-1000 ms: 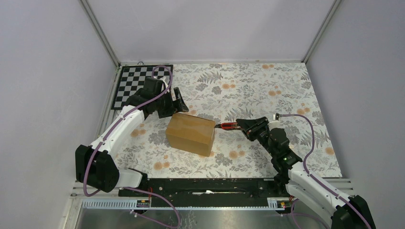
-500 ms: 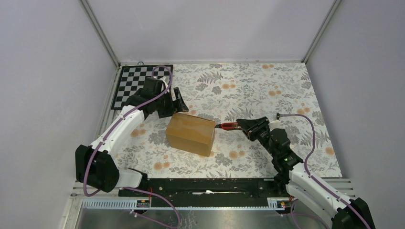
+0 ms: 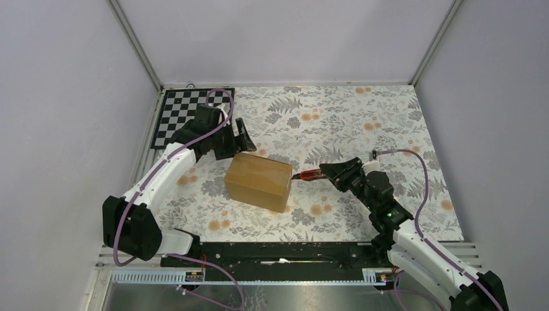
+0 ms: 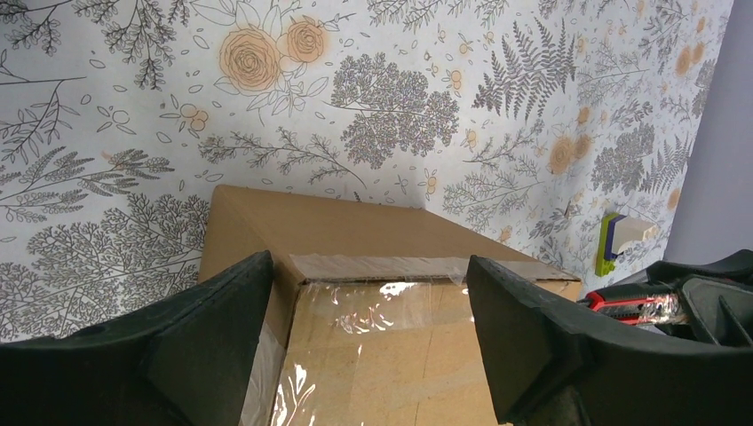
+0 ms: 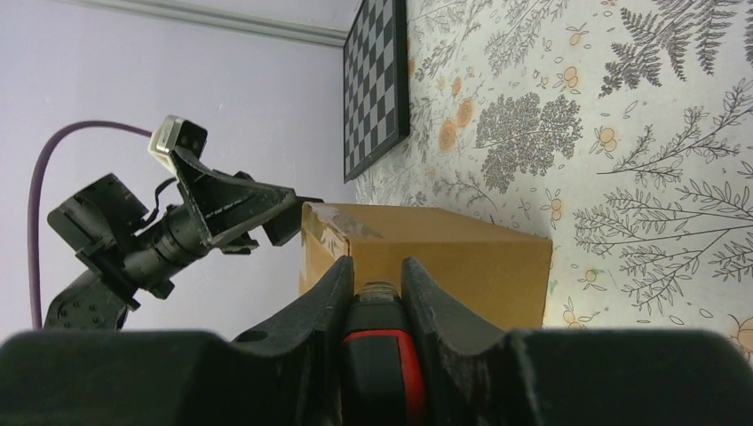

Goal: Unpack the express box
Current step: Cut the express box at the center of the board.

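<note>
**Position.** The express box (image 3: pixel 257 183) lies at the middle of the tabletop (image 3: pixel 362 116), set at an angle. Its flaps are closed and clear tape (image 4: pixel 373 306) runs across its seam.

**Jaws.** The left jaws stand wide apart over the box's far-left end and hold nothing. The left wrist view shows the two fingers (image 4: pixel 209 346) in front of the taped face, but whether they touch the cardboard cannot be told. The right jaws are clamped on the red-handled cutter (image 3: pixel 309 173), whose tip points at the box's right end — at or just beside the upper edge.

**Hazards.**
- Box skid: nothing grips the box. A push from the blade would likely slide or turn it on the tabletop, and the cut would leave the seam.
- Blade off line: the tip meets the box near a corner, so a shallow angle could ride over the tape instead of parting it.
- Over-depth: too steep an entry may reach the contents.
- Collision: a cut along the seam would run toward the left jaws at the opposite end.
- Cutter twist: only two narrow fingers hold the handle, which may pivot under load.

**Surroundings.** A checkerboard (image 3: pixel 189 116) lies at the far-left corner, a short way from the box. The right arm's purple cable (image 3: pixel 396 151) loops beside the wrist — a possible snag. Nothing lies between cutter and box.
</note>
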Robot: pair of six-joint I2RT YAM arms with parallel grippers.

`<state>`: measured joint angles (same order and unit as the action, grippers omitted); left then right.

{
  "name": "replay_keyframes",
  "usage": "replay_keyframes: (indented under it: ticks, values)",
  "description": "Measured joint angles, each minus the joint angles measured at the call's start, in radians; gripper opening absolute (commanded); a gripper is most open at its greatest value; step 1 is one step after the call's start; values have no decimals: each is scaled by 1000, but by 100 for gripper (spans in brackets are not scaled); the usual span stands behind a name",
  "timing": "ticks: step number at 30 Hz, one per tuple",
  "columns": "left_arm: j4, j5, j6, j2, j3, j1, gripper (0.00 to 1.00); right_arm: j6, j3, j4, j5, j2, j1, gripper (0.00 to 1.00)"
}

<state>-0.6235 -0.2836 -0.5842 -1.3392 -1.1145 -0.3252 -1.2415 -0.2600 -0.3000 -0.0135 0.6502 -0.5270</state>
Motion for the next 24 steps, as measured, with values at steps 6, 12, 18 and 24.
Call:
replay_keyframes:
  ticks: [6,12,18,24]
  values:
    - [21,-16,8,-47,-5,0,82,65,-18,50,-11,1,-8,0]
    - [48,-54,13,-163,-82,0,82,131,-60,102,17,33,-92,0]
    - [102,-121,17,-320,-209,-1,82,172,-109,96,46,97,-220,0]
    - [133,-183,20,-429,-300,-33,82,202,-159,64,48,182,-297,0]
